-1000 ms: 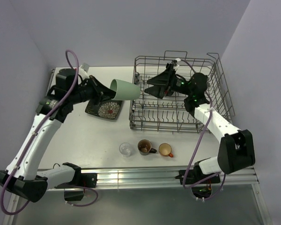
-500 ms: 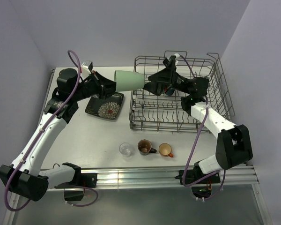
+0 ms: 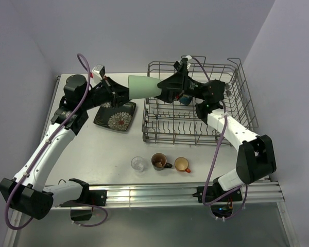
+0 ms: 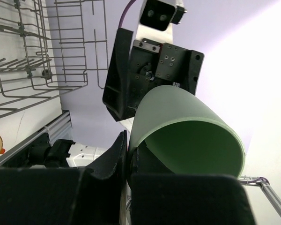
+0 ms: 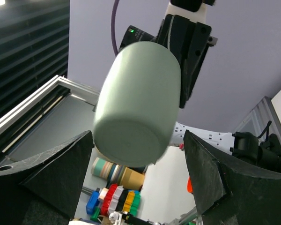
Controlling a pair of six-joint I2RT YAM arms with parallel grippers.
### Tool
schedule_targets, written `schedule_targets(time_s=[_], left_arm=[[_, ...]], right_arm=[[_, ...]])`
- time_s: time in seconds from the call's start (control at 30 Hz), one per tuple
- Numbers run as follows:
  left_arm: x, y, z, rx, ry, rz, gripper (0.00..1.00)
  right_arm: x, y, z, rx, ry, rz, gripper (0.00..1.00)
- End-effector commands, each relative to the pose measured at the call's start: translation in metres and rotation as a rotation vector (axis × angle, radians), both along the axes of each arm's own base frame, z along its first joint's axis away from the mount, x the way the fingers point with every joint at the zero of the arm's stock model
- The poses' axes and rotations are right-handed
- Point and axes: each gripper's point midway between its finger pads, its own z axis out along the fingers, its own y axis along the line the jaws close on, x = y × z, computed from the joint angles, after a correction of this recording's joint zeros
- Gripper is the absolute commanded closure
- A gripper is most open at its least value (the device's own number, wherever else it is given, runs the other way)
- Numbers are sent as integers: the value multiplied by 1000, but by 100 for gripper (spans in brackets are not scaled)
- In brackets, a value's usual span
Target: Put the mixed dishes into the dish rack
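My left gripper [image 3: 122,94] is shut on the rim of the pale green cup [image 3: 144,87], holding it on its side in the air at the left edge of the dish rack [image 3: 242,103]. The left wrist view shows the cup [image 4: 187,136] with its wall pinched between my fingers [image 4: 113,159]. My right gripper [image 3: 162,88] is open at the cup's base; in the right wrist view the cup [image 5: 138,101] hangs between the spread fingers [image 5: 51,180], apart from them. The square flowered plate [image 3: 115,118], clear glass [image 3: 138,163], brown mug [image 3: 158,161] and orange mug [image 3: 182,164] sit on the table. The bowl is hidden.
The rack's tall wire sides and upright tines [image 3: 185,126] lie under my right arm. A blue object [image 3: 186,99] shows in the rack behind the right wrist. The walls stand close at the back and right.
My left gripper has carried the cup up and right to the rack's left edge. My right gripper has moved left to meet it, and its fingers now flank the cup's base.
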Motion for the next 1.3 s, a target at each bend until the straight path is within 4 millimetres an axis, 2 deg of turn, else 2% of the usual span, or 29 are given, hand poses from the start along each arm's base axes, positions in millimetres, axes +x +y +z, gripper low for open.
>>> schedule_targets(time_s=[0.0, 0.13, 0.23, 0.33, 0.4, 0.43, 0.47, 0.5, 0.53, 0.57, 0.6, 0.63, 0.67, 0.7, 0.73, 0.77, 0.8, 0.83, 0.87, 0.93, 0.97, 1.0, 1.03, 1.07, 1.1, 1.27], left_arm=[[-8, -5, 6, -27, -42, -41, 100], [-9, -7, -2, -27, -25, -51, 100], [-8, -8, -5, -24, -21, -56, 100], [-6, -10, -6, -22, -22, -70, 100], [-6, -12, -4, -32, -35, -88, 100], [-5, -12, -3, -33, -36, -93, 92], [-6, -13, -2, -29, -50, -98, 58], [-4, -11, -2, -15, -39, -83, 41], [-1, -8, -7, 16, -51, -69, 29], [2, -4, -10, 44, -44, -48, 17], [9, 8, -24, 109, 33, 14, 12], [13, 18, -35, 162, 69, 59, 11], [16, 29, -47, 240, 69, 95, 9], [19, 49, -66, 328, 156, 175, 8], [20, 60, -78, 386, 185, 208, 9], [20, 71, -91, 457, 199, 230, 9], [21, 83, -100, 505, 230, 267, 9], [16, 97, -119, 585, 293, 302, 9], [15, 103, -130, 637, 305, 301, 10], [9, 113, -149, 719, 343, 303, 11], [7, 115, -157, 740, 356, 296, 11], [5, 116, -167, 755, 377, 283, 12], [4, 114, -171, 758, 373, 269, 12], [3, 113, -175, 753, 375, 255, 13], [1, 111, -183, 753, 389, 238, 13], [2, 101, -191, 721, 394, 179, 15]], right_arm=[[-2, 3, 20, 29, -81, -8, 15], [0, 8, 24, 31, -84, -3, 16], [-1, 12, 25, 28, -93, -3, 21], [0, 17, 22, 7, -89, 0, 33], [-1, 22, 18, -12, -72, 11, 71], [-2, 21, 17, -18, -74, 6, 93], [2, 21, 10, -38, -64, -9, 100], [1, 18, 12, -41, -77, -26, 100], [9, 17, 1, -90, -62, -56, 100], [12, 15, -3, -126, -63, -81, 100], [17, 4, 1, -159, -86, -147, 100], [27, -2, -11, -235, -182, -221, 100], [34, -12, -31, -361, -62, -253, 100], [47, -30, -40, -436, -59, -330, 100], [61, -45, -56, -547, -114, -421, 100], [58, -61, -72, -648, -30, -442, 100], [62, -75, -79, -708, -29, -488, 100], [76, -103, -91, -818, -50, -600, 100], [71, -119, -101, -901, -6, -628, 100], [76, -156, -115, -1070, 8, -736, 100], [76, -186, -122, -1206, 53, -834, 100], [78, -203, -127, -1294, 46, -868, 100], [76, -232, -131, -1424, 80, -962, 100], [74, -245, -134, -1483, 95, -998, 100], [73, -252, -136, -1520, 99, -1015, 100], [69, -274, -161, -1657, 161, -1023, 100]])
